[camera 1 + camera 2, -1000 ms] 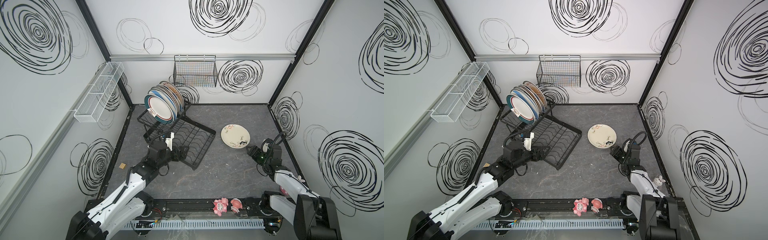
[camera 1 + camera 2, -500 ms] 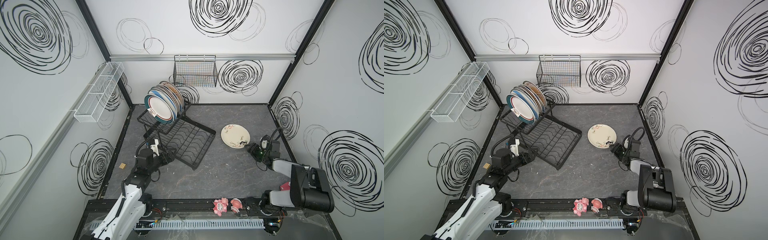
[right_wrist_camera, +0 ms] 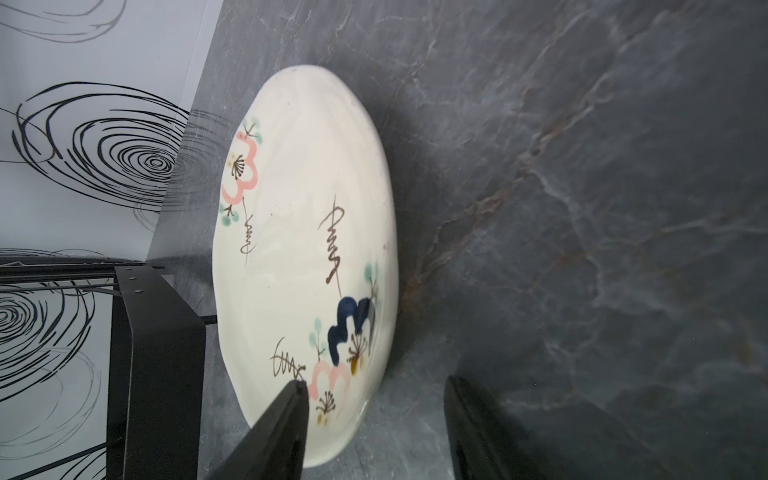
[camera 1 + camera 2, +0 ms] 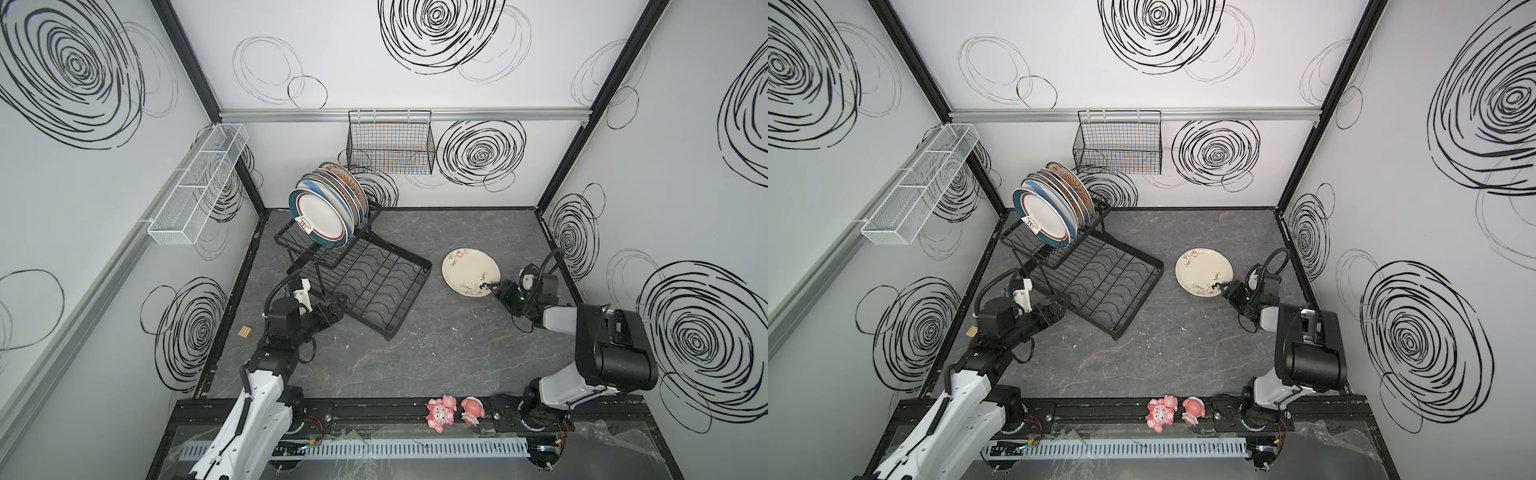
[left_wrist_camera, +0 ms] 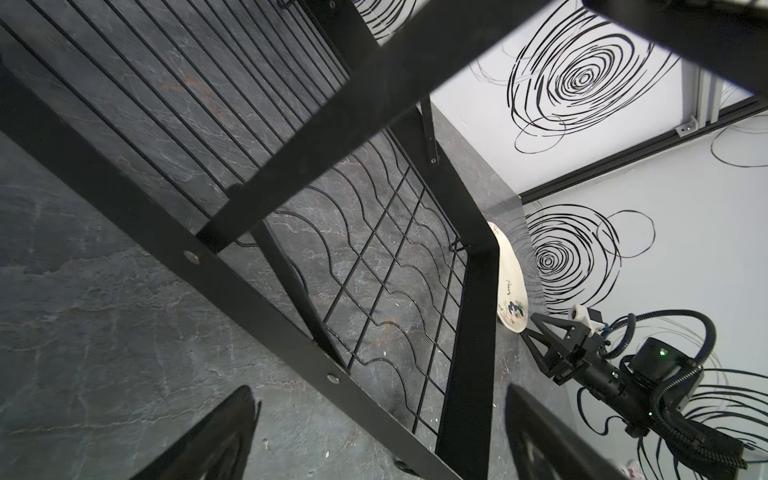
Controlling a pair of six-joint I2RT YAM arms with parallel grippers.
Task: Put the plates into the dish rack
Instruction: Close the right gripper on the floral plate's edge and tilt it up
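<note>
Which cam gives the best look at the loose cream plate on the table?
Right wrist: the cream plate fills the frame, drawings legible, near rim between the fingers of the open right gripper. Both top views show it whole but small, on the table beside the dish rack. Left wrist catches only an edge-on sliver.

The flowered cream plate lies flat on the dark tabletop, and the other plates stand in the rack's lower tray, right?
Not quite. The flowered cream plate does lie flat on the tabletop, but the other plates stand in the raised upper basket of the dish rack, not its lower tray, as both top views show.
</note>
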